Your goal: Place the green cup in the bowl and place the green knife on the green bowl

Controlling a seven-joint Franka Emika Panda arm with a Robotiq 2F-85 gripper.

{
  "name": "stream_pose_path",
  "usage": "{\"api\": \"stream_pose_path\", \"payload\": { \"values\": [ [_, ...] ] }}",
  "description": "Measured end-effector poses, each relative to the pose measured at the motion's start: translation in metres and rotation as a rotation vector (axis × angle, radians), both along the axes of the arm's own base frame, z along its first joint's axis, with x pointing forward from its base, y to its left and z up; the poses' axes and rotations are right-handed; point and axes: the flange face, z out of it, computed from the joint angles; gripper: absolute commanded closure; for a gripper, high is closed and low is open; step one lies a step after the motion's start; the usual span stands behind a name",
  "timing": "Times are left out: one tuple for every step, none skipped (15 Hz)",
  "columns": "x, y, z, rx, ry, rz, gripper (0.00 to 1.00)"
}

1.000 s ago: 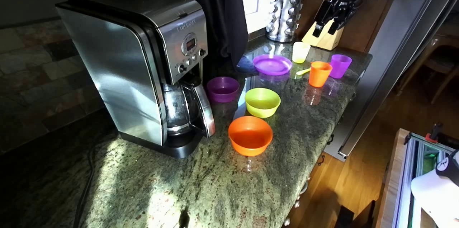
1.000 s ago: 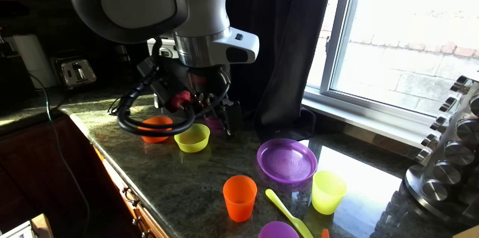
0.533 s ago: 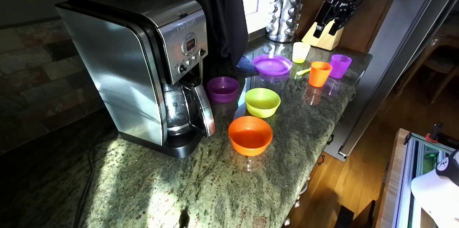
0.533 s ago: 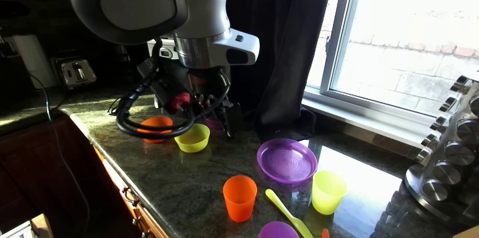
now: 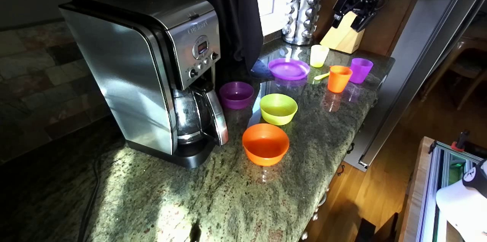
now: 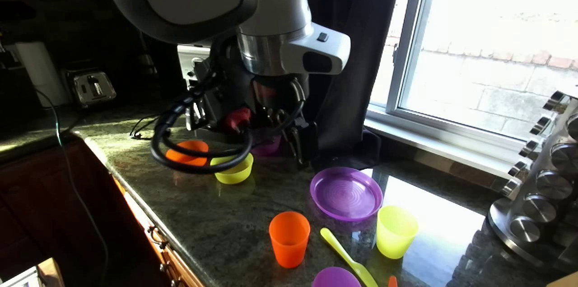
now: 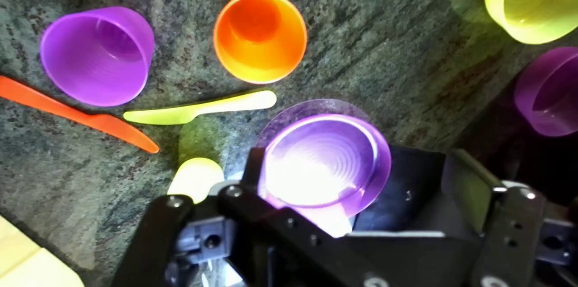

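Note:
The green cup (image 6: 396, 235) stands upright on the dark counter beside the purple plate; in the wrist view the gripper covers part of the green cup (image 7: 196, 178). Flat between that cup and the orange one lies the green knife (image 7: 203, 108), its handle toward the plate. The green bowl (image 5: 278, 109) sits farther along, next to the orange bowl, with nothing visible inside; the wrist view cuts off the green bowl (image 7: 533, 2) at its top right corner. My gripper (image 7: 361, 178) hangs in the air over the plate area, fingers wide apart, holding nothing.
Around them are the purple plate (image 6: 347, 194), orange cup (image 6: 290, 239), purple cup (image 7: 99, 54), orange knife (image 7: 76, 113), orange bowl (image 5: 265, 145) and purple bowl (image 5: 236, 95). A coffee maker (image 5: 152, 74), spice rack (image 5: 304, 10) and knife block (image 5: 344, 36) border the counter.
The arm has shifted sideways, toward the window side in an exterior view, and slightly up. My gripper has turned a little and stays open. The tableware has not moved.

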Motion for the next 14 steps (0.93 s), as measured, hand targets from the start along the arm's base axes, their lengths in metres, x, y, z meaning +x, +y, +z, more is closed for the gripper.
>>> {"api": "stream_pose_path", "payload": {
  "values": [
    [0.002,-0.011,0.003,0.006,-0.007,-0.03,0.0],
    [0.004,-0.022,0.005,0.012,-0.013,-0.06,0.0],
    [0.007,-0.033,0.007,0.016,-0.016,-0.09,0.0],
    [0.009,-0.043,0.008,0.019,-0.018,-0.119,0.0],
    [0.012,-0.052,0.007,0.023,-0.017,-0.147,0.0],
    [0.014,-0.061,0.006,0.027,-0.016,-0.173,0.0],
    [0.017,-0.069,0.005,0.031,-0.015,-0.196,0.0],
    [0.02,-0.077,0.003,0.036,-0.014,-0.217,0.0],
    [0.022,-0.084,0.001,0.039,-0.011,-0.238,0.0],
    [0.025,-0.089,-0.001,0.039,-0.007,-0.252,0.0],
    [0.027,-0.093,-0.003,0.038,-0.002,-0.259,0.0],
    [0.029,-0.094,-0.004,0.037,0.001,-0.262,0.0],
    [0.03,-0.095,-0.005,0.037,0.001,-0.265,0.0],
    [0.031,-0.095,-0.004,0.037,0.001,-0.266,0.0]
  ]
}}
